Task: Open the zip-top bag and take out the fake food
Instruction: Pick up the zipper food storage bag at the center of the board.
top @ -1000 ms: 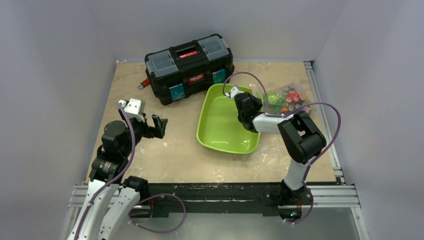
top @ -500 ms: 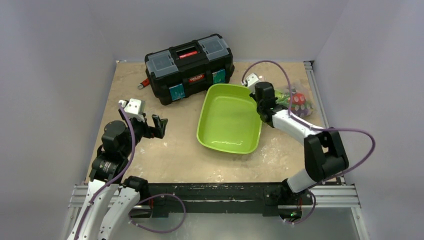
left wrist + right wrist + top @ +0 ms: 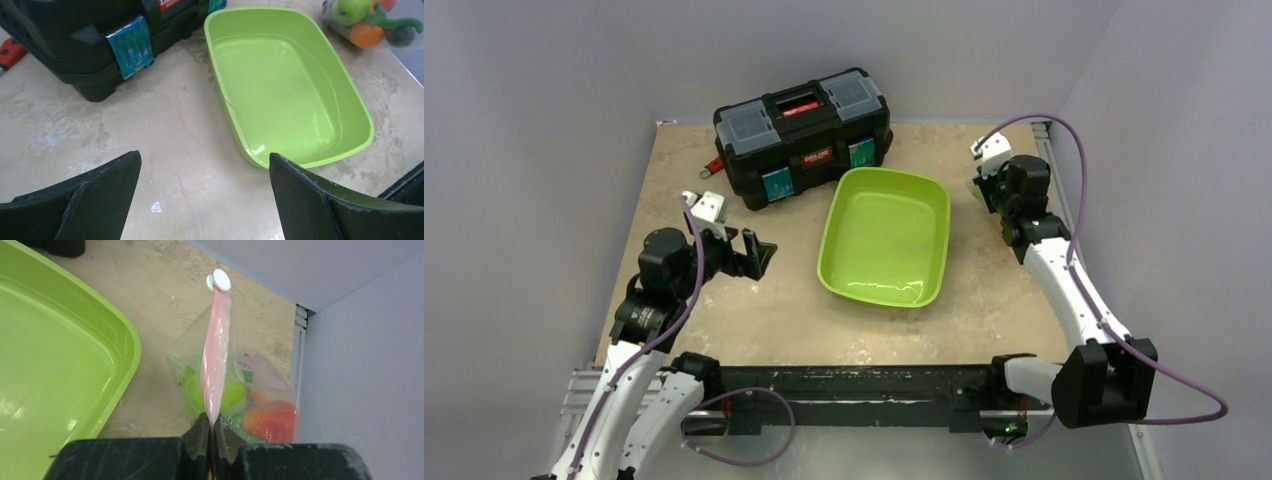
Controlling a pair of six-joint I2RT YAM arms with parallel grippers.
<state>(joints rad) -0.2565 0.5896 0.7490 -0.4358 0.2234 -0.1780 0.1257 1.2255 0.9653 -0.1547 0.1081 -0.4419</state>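
The zip-top bag hangs by its pink zip strip, which has a white slider at the far end. My right gripper is shut on the near end of the strip, right of the green tray, by the right wall. The fake food is inside: several pieces, among them green, orange, red and dark ones. The left wrist view shows the bag at its top right. From above, the right wrist hides the bag. My left gripper is open and empty, left of the tray.
The lime-green tray sits mid-table with nothing in it. A black toolbox stands behind it to the left, with a red tool beside it. The right wall and a metal rail are close to the bag.
My right arm has swung from over the tray's far edge out to the far right, taking the bag with it. My left gripper has shifted slightly right.
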